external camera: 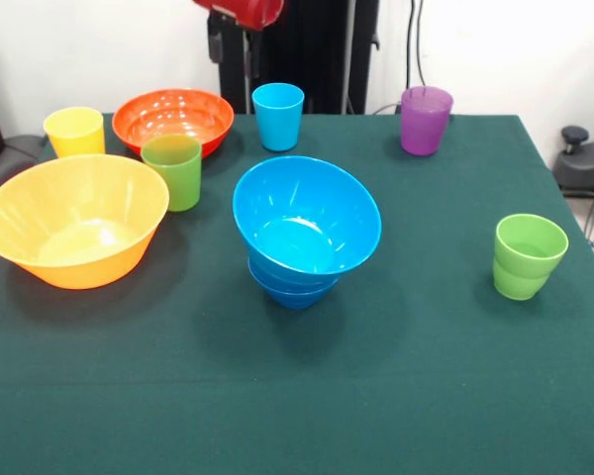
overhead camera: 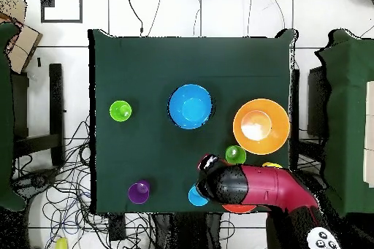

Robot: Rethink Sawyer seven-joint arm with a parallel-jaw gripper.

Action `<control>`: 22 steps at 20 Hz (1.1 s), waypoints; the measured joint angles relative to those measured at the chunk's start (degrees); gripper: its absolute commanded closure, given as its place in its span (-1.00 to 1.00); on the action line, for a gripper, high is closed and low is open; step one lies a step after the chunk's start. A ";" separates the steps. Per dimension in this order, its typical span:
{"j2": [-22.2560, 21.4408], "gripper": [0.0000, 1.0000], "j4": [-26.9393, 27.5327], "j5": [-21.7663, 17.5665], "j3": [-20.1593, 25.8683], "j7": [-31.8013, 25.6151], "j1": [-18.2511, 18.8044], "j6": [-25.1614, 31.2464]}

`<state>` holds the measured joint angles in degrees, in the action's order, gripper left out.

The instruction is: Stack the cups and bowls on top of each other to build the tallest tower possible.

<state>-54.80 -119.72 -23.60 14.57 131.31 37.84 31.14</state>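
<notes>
Three blue bowls sit nested in one stack (external camera: 305, 230) (overhead camera: 191, 106) at mid-table, the big light blue one on top. A big yellow-orange bowl (external camera: 74, 220) (overhead camera: 261, 125) stands apart, with a green cup (external camera: 171, 170) (overhead camera: 235, 154) beside it. Behind are a yellow cup (external camera: 74, 132), an orange-red bowl (external camera: 173, 119), a light blue cup (external camera: 278, 115) and a purple cup (external camera: 425, 119) (overhead camera: 139, 191). A second green cup (external camera: 528, 255) (overhead camera: 120, 110) stands alone. The gripper (overhead camera: 209, 166) hangs high near the light blue cup, holding nothing that shows. In the overhead view the arm (overhead camera: 256, 188) hides most of the orange-red bowl.
The dark green cloth table (external camera: 426, 396) ends close behind the back row of cups. The red arm (external camera: 240, 10) shows only at the top edge of the front view. Other tables and cables surround the table in the overhead view.
</notes>
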 measured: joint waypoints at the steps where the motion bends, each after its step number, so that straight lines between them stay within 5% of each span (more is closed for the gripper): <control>1: 0.67 -1.00 -0.01 -0.68 -0.01 0.00 0.07 -0.79; 12: 8.09 -1.00 0.02 -5.95 -0.87 0.00 0.27 -7.30; 22: 8.50 -1.00 -0.79 -6.25 -0.89 0.00 1.69 -7.50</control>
<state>-46.30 -120.51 -29.86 13.68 131.31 39.52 23.65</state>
